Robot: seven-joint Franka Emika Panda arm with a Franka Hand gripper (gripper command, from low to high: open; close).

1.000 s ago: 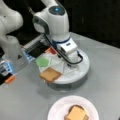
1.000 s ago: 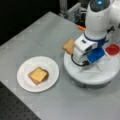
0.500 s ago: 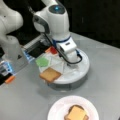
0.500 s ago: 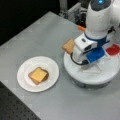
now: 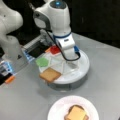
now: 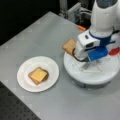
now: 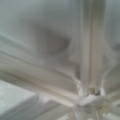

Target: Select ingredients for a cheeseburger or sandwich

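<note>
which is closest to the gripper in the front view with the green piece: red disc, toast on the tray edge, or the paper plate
Gripper is low over the white divided tray.
1. Red disc, toward the view's left and above.
2. Toast square, left tray edge.
3. Paper plate, view's bottom, with the cheese-topped stack.

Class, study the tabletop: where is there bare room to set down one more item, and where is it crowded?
Bare grey table lies above the white paper plate in a front view, and between that plate and the divided round tray. The tray is crowded: the gripper sits low over its centre, with a toast square, green piece and red disc in compartments.
</note>
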